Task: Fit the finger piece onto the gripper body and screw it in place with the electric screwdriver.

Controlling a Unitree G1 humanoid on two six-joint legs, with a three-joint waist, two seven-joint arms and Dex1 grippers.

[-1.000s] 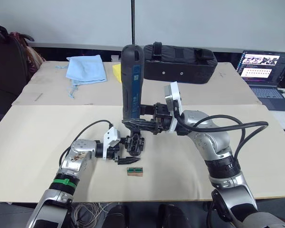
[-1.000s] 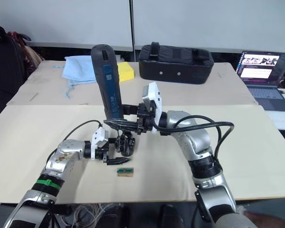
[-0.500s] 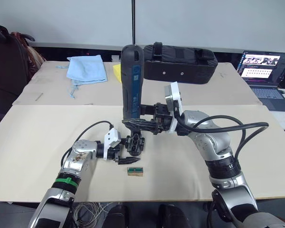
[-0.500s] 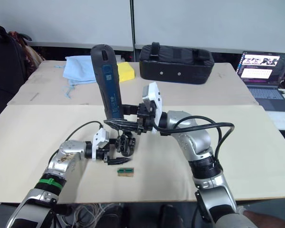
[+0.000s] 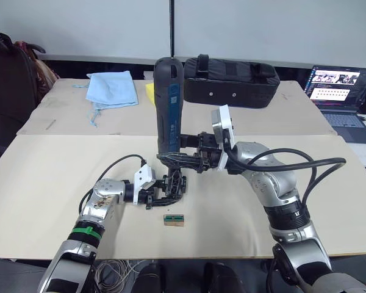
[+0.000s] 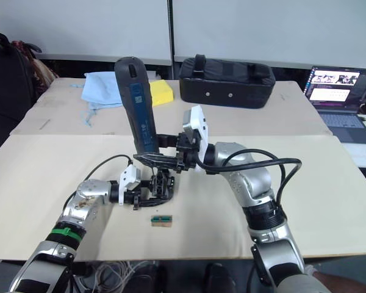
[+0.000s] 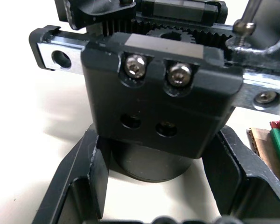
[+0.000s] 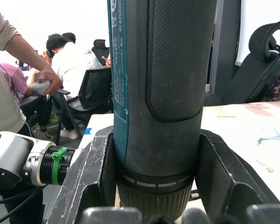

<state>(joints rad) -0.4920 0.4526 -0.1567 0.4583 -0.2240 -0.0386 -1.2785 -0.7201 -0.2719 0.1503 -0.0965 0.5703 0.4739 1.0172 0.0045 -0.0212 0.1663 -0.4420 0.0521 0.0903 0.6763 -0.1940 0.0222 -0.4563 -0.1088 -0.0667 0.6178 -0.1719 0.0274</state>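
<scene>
Right gripper [image 5: 178, 160] clamps electric screwdriver [image 5: 169, 107] upright, directly above gripper body [image 5: 172, 186]; left gripper [image 5: 160, 196] grips that body's drum end.

Light print runs lengthwise along blue strip on electric screwdriver [image 8: 158, 93], too small and skewed to read. Laptop screen [image 5: 334, 83] shows rows of thumbnails, no legible words. No readable text, brand, number or sign elsewhere.
</scene>
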